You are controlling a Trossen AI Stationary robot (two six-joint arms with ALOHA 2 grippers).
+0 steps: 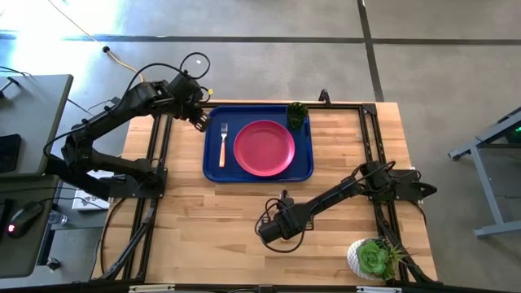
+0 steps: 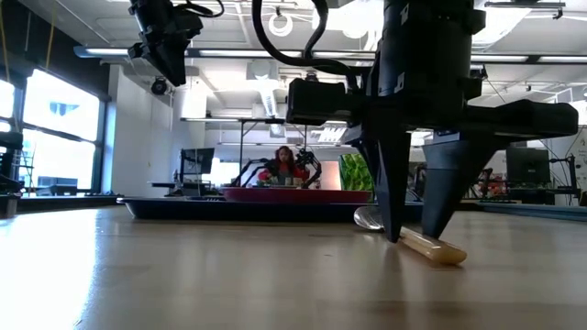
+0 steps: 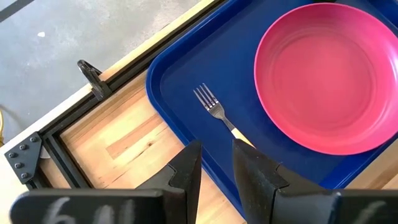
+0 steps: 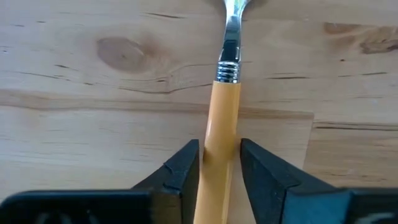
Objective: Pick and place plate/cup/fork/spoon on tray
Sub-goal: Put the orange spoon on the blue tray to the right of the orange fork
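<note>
The dark blue tray lies at the table's far middle. On it are the pink-red plate, the fork left of the plate, and the green cup at the far right corner. The spoon lies flat on the wood near the table's front middle. My right gripper points down, part open around the spoon's orange-tan handle. My left gripper hangs above the tray's far left corner, empty, its fingers a narrow gap apart. My right gripper has the spoon's handle loose between its two fingers, about midway along the handle. The fingers come from above, pointing down, and lie across the handle. The spoon lies flat on the table, its bowl toward the tray.
A white pot with a green succulent stands at the front right corner. Black frame rails run along the table's left, right and far sides. Bare wood lies between the tray and the spoon.
</note>
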